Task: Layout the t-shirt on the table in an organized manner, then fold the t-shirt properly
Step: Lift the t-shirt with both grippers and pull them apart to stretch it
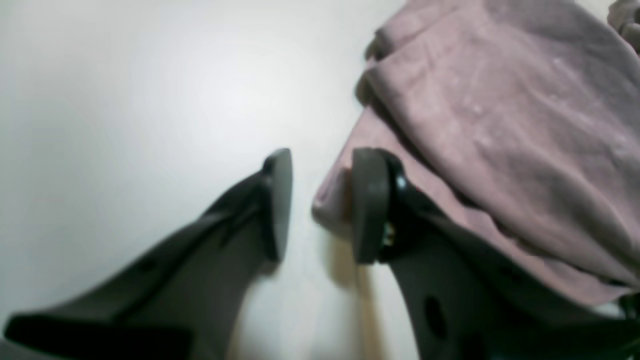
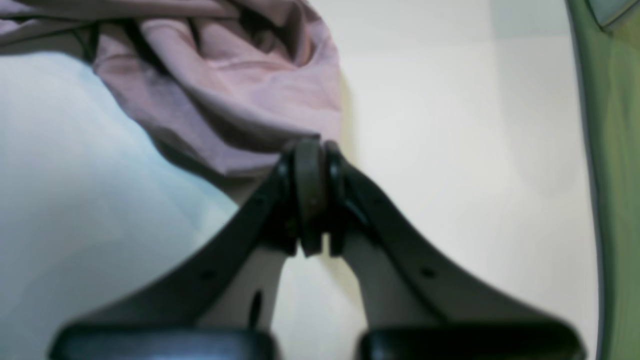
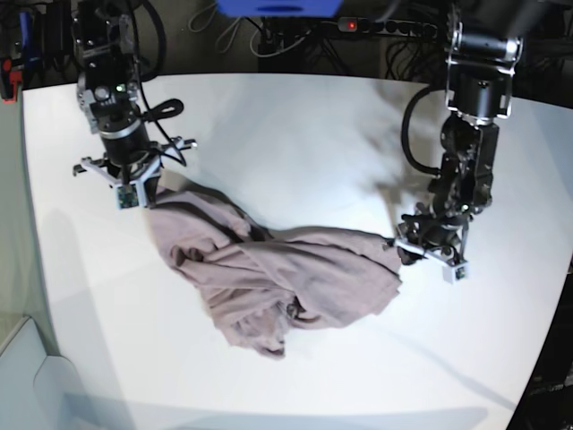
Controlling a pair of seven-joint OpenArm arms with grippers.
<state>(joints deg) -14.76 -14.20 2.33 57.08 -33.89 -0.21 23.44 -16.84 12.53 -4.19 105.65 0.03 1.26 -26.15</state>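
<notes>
The mauve-pink t-shirt (image 3: 269, 269) lies crumpled in a heap in the middle of the white table (image 3: 295, 134). My left gripper (image 3: 405, 247) is at the heap's right end. In the left wrist view it (image 1: 322, 205) stands open, low over the table, and a folded corner of the t-shirt (image 1: 500, 125) reaches into the gap beside the right pad (image 1: 370, 205). My right gripper (image 3: 146, 185) is at the heap's upper left corner. In the right wrist view it (image 2: 312, 195) is shut, with the t-shirt's edge (image 2: 240, 85) running straight into its tips.
Cables and a power strip (image 3: 349, 25) run behind the table's far edge. A green surface (image 2: 615, 150) rises along the right side of the right wrist view. A pale grey object (image 3: 27, 367) sits off the table's left front corner.
</notes>
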